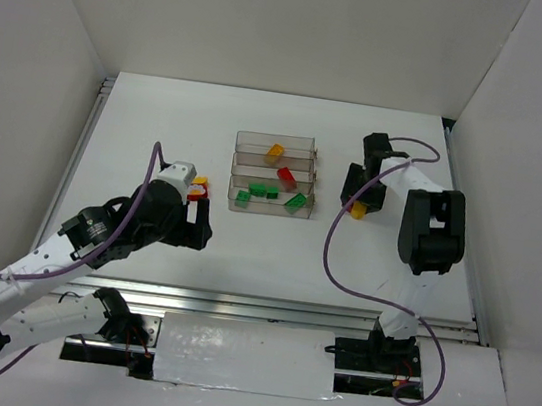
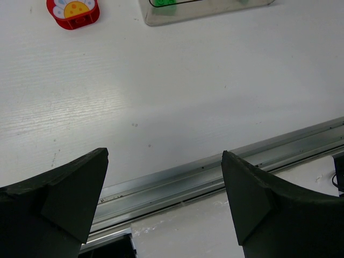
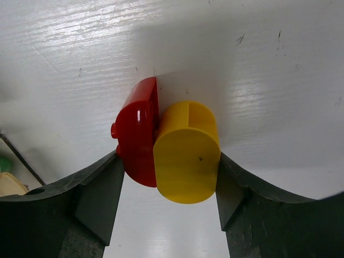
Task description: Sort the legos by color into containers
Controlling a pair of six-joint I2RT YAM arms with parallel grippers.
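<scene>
The clear stepped tray (image 1: 236, 172) stands mid-table. Its far trough holds a yellow lego (image 1: 274, 150), the middle one a red lego (image 1: 287, 176), and the near one green legos (image 1: 257, 192). My right gripper (image 1: 359, 207) is right of the tray. In the right wrist view it (image 3: 167, 161) is shut on a red-and-yellow stack: the red brick (image 3: 137, 134) touches the left finger and the yellow brick (image 3: 187, 150) the right, close over the table. My left gripper (image 1: 199, 211) is open and empty (image 2: 164, 177). Another red-and-yellow stack (image 2: 72, 12) lies left of the tray (image 2: 215, 9).
An aluminium rail (image 1: 266, 308) runs along the near table edge and also shows in the left wrist view (image 2: 215, 174). White walls close in the left, right and back sides. A purple cable (image 1: 333, 262) loops over the table near the right arm.
</scene>
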